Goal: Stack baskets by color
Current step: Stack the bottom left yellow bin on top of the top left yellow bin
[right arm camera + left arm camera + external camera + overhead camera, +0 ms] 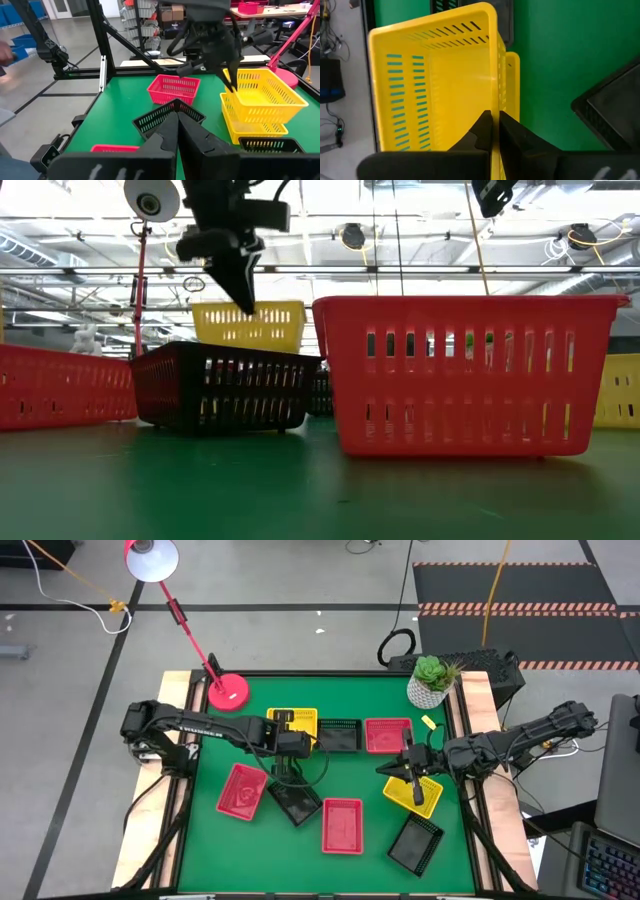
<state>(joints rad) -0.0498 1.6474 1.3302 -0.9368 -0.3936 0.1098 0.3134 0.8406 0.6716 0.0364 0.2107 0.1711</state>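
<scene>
My left gripper is shut on a yellow basket at the table's far middle, right over a second yellow basket that stands on the green mat. The same stack shows in the right wrist view, with the upper basket tilted. A third yellow basket lies at the right, under my right gripper, which hovers shut with nothing between its fingers. Red baskets and black baskets lie singly on the mat. My left gripper pinches the upper yellow basket's long side wall, the one toward the table's near edge, one finger inside the basket and one outside. The fingers come steeply from above. The basket hangs tilted over the lower yellow one; whether they touch I cannot tell.
A red lamp base stands at the far left of the mat and a white plant pot at the far right corner. A black basket and a red basket stand close before the low camera.
</scene>
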